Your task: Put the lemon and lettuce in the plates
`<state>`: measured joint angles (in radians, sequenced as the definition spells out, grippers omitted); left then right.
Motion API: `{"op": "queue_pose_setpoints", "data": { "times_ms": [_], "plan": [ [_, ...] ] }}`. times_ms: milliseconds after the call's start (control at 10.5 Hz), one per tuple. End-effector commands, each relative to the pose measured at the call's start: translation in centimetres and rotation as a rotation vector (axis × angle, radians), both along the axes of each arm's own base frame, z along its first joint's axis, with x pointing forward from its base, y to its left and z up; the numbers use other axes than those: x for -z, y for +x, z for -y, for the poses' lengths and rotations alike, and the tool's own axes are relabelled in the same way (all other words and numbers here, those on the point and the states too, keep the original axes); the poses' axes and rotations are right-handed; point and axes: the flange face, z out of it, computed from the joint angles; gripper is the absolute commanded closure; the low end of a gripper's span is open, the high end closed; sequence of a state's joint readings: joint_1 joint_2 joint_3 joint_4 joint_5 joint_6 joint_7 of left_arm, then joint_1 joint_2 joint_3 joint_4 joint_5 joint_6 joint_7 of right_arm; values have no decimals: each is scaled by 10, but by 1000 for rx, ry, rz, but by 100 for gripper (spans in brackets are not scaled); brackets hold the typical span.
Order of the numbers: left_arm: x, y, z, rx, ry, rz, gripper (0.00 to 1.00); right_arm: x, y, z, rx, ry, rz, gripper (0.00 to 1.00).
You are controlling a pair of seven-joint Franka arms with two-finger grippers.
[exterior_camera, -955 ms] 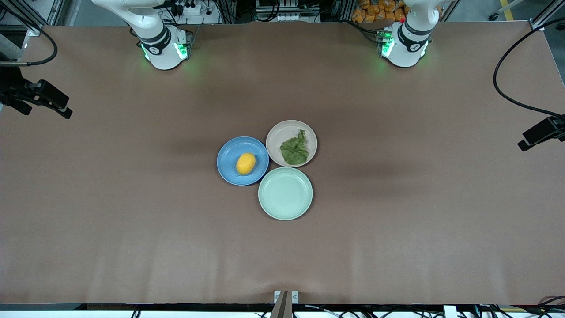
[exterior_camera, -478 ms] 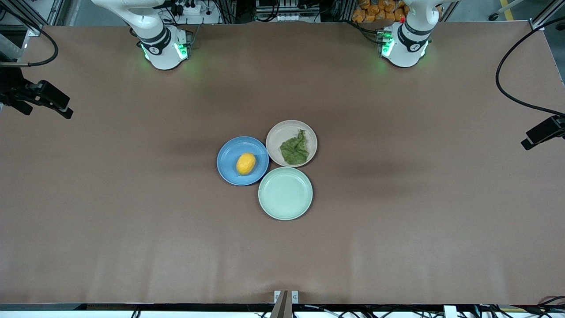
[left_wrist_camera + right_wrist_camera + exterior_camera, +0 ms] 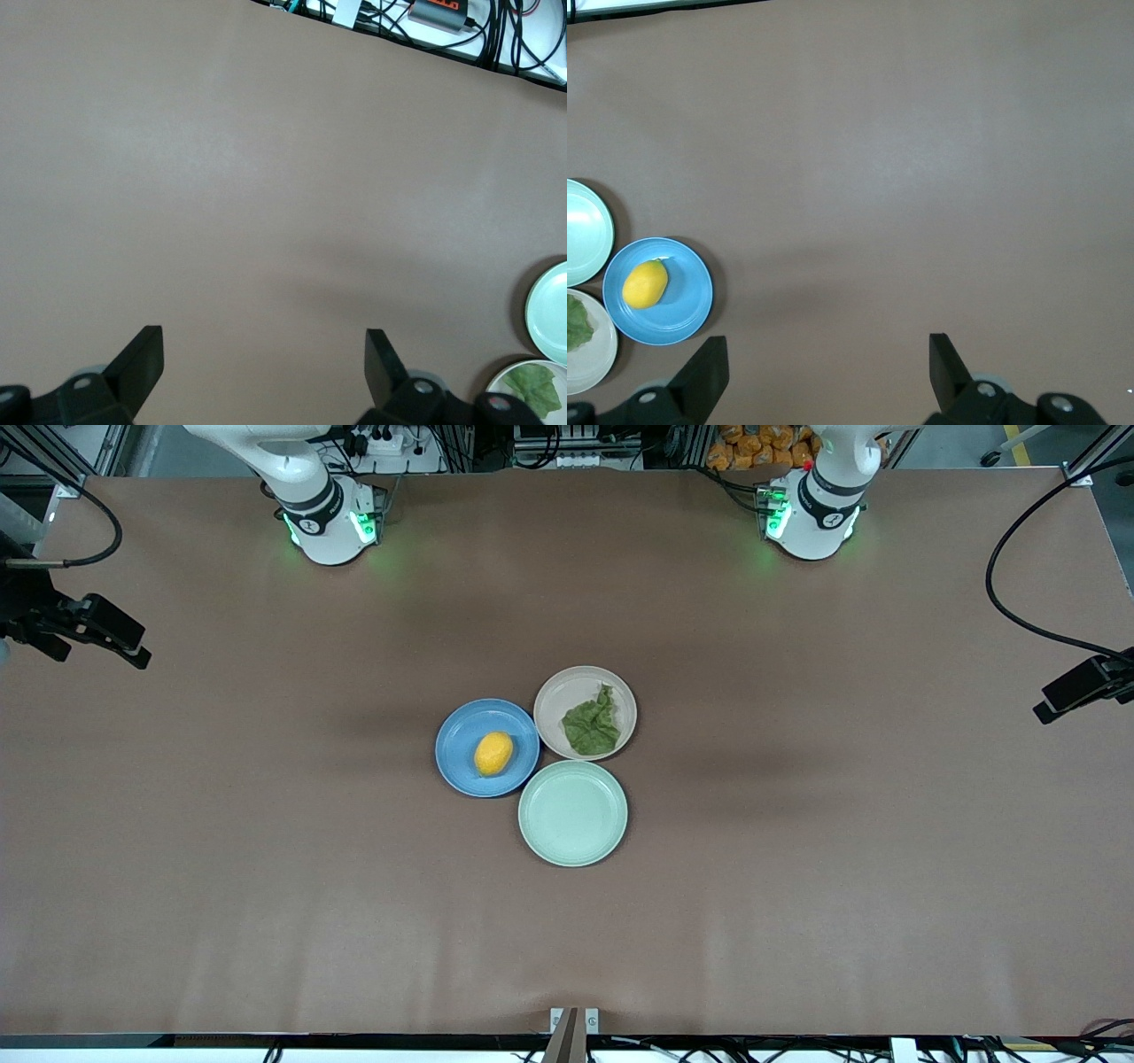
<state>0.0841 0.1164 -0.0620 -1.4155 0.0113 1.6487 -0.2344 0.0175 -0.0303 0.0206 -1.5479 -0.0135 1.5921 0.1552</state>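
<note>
The yellow lemon (image 3: pixel 493 753) lies in the blue plate (image 3: pixel 456 735). The dark green lettuce (image 3: pixel 592 724) lies in the beige-pink plate (image 3: pixel 558 691), which touches the blue plate. My right gripper (image 3: pixel 828 359) is open and empty, high over bare table toward the right arm's end. Its wrist view shows the lemon (image 3: pixel 645 283) in the blue plate (image 3: pixel 687 310). My left gripper (image 3: pixel 263 354) is open and empty, high over bare table toward the left arm's end. Its wrist view shows the lettuce (image 3: pixel 534 387) at its edge.
An empty mint-green plate (image 3: pixel 572 812) sits nearer the front camera, touching both other plates. The brown table (image 3: pixel 797 868) spreads wide around the three plates. Cables and equipment lie past the table's edge (image 3: pixel 443 18).
The lemon, lettuce and plates have not moved. The black hand parts at both side edges of the front view have shifted slightly.
</note>
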Motion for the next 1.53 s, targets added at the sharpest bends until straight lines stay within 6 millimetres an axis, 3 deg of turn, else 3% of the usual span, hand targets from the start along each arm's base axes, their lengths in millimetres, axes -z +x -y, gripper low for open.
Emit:
{"op": "queue_pose_setpoints", "data": {
  "times_ms": [0, 1433],
  "plan": [
    [-2, -3, -4, 7, -9, -11, 0, -1, -2, 1, 5, 16, 3, 0],
    [7, -2, -13, -6, -21, -44, 0, -6, 1, 3, 8, 16, 29, 0]
  ]
}}
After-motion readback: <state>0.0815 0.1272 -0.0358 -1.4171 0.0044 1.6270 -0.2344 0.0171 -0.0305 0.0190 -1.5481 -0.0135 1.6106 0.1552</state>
